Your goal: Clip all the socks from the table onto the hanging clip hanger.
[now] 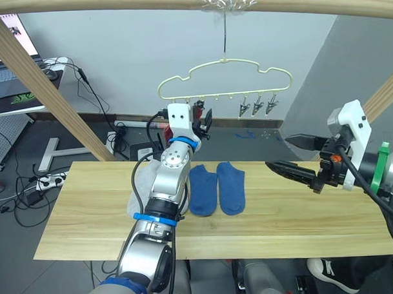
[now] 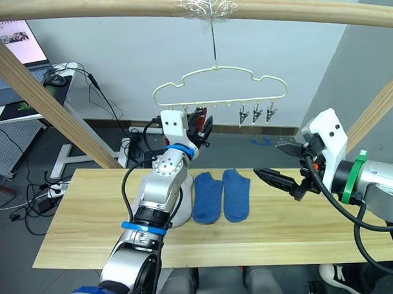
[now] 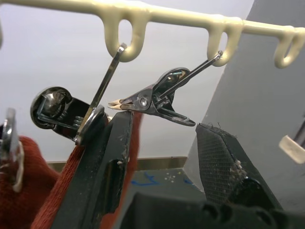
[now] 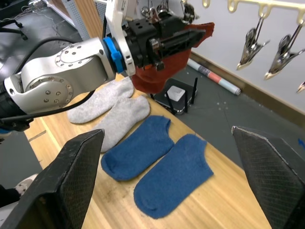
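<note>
The pale yellow-green clip hanger hangs by its hook from the wooden pole. My left gripper is raised to its left clips and stands open, with one metal clip just above its fingertips. A rust red sock hangs beside and behind that gripper, held by a clip. Two blue socks lie side by side mid-table. Two light grey socks lie to their left, partly hidden by my left arm. My right gripper hovers open and empty over the table's right part.
Three free clips dangle at the hanger's right end. The thick wooden pole runs overhead, with slanted braces at left and right. The pale plank table is bare on its right side. A white desk with a laptop stands far left.
</note>
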Action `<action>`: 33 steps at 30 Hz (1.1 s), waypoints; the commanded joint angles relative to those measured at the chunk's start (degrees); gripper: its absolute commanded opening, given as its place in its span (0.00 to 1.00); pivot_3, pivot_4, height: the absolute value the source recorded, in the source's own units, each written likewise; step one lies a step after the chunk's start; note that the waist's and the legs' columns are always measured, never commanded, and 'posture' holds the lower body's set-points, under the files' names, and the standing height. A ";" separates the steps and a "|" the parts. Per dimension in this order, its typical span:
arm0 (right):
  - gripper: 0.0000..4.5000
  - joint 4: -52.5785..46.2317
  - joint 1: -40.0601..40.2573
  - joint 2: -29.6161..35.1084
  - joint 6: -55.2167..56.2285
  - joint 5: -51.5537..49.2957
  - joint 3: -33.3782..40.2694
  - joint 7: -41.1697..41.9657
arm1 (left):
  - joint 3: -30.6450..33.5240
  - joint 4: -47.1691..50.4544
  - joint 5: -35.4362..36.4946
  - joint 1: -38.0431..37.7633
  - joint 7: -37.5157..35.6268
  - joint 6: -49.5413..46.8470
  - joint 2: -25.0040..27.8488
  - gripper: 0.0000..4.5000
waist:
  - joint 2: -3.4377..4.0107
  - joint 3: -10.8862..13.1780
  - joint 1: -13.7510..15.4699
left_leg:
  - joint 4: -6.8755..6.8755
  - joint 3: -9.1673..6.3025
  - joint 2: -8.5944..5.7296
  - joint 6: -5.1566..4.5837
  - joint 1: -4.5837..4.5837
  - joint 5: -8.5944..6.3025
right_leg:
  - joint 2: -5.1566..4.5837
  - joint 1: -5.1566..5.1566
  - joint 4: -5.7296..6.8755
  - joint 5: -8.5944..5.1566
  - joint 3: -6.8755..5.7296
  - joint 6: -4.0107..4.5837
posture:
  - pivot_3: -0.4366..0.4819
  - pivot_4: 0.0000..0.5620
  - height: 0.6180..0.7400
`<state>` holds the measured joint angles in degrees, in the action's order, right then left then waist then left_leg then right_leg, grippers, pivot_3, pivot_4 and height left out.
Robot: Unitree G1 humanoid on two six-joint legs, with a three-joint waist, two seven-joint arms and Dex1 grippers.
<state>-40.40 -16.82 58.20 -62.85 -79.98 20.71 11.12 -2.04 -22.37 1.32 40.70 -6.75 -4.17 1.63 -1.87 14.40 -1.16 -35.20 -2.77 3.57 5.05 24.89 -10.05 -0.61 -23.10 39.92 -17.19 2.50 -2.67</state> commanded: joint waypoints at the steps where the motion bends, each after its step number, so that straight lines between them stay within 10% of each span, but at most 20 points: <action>1: 0.99 -1.18 0.29 1.25 1.83 -1.10 1.17 -0.57 | -0.43 2.03 -0.43 -0.33 0.14 0.46 -0.43 0.53 | 0.00 0.00 -0.13 | 0.00 0.00 0.00 0.00 0.00 0.00 | 0.00 0.00 0.00 0.00 0.00 0.00 | 0.43 0.36 1.00; 33: 0.99 -0.91 1.16 2.00 4.27 -0.98 -0.44 -2.07 | -3.08 9.34 -2.50 -4.67 -0.24 -0.72 -2.07 0.53 | 0.00 0.00 -0.38 | -0.08 0.01 0.00 -0.01 0.00 0.01 | 0.00 0.01 0.03 0.02 0.03 -0.03 | 0.42 0.35 1.00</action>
<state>-40.38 -15.13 59.59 -59.96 -80.29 19.75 9.45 -5.67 -15.13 -2.05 34.64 -7.10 -5.78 -0.02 -1.87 14.39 -1.54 -35.28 -2.77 3.57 5.03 24.89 -10.04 -0.61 -23.09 39.95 -17.17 2.53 -2.71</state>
